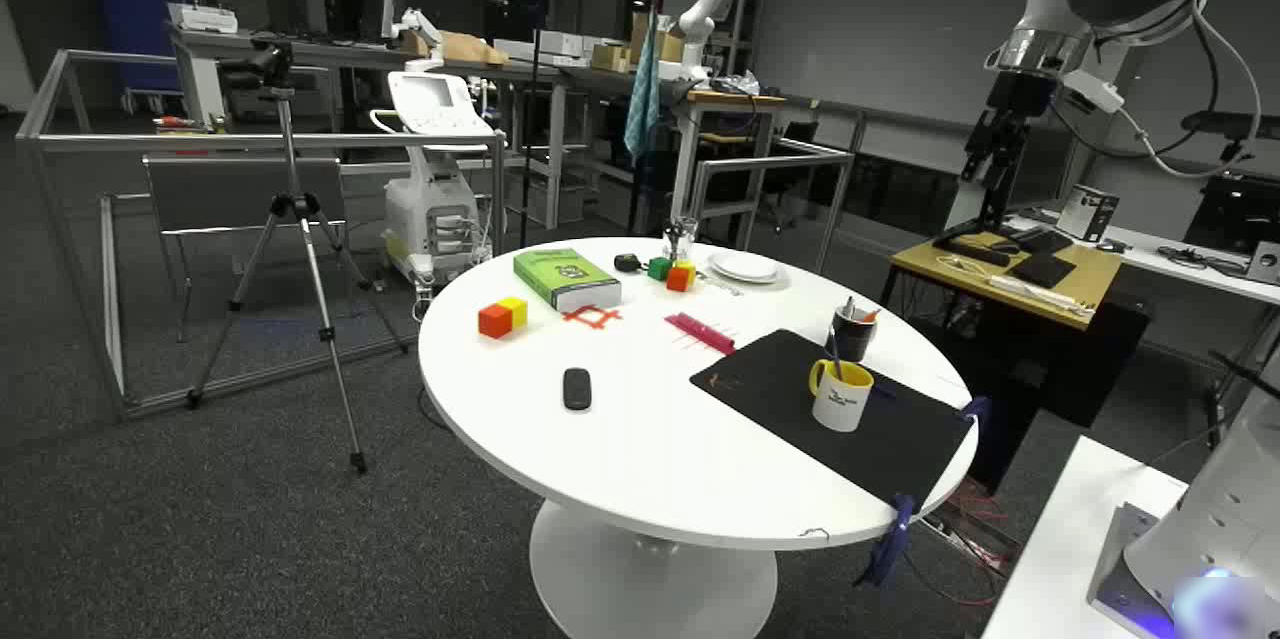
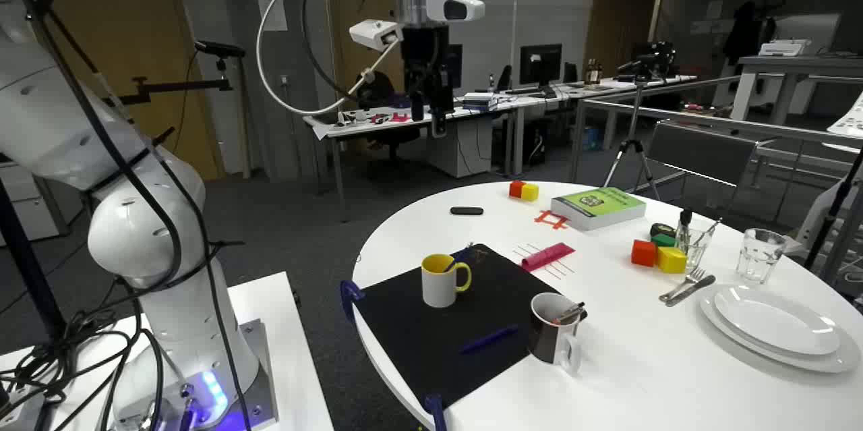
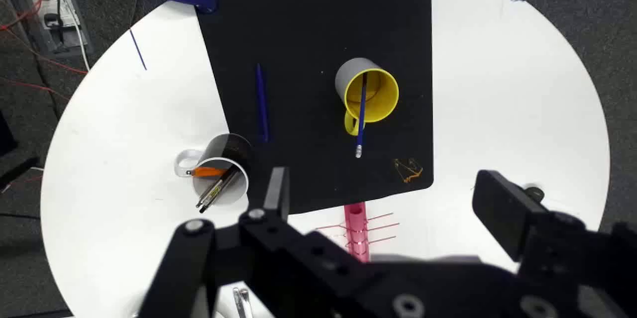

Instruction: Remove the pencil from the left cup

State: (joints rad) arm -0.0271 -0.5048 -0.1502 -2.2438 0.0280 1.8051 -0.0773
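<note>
Hand above table, fingers spread wide, well away from dark cup.

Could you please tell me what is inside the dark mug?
An orange pen-like item and slim dark-and-silver pens or pencils lean inside the dark mug. Their lower ends, and anything beneath them, are covered.

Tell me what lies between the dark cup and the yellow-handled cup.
In the wrist view, a blue pen on the mat lies between the dark cup and the yellow-handled cup.
</note>
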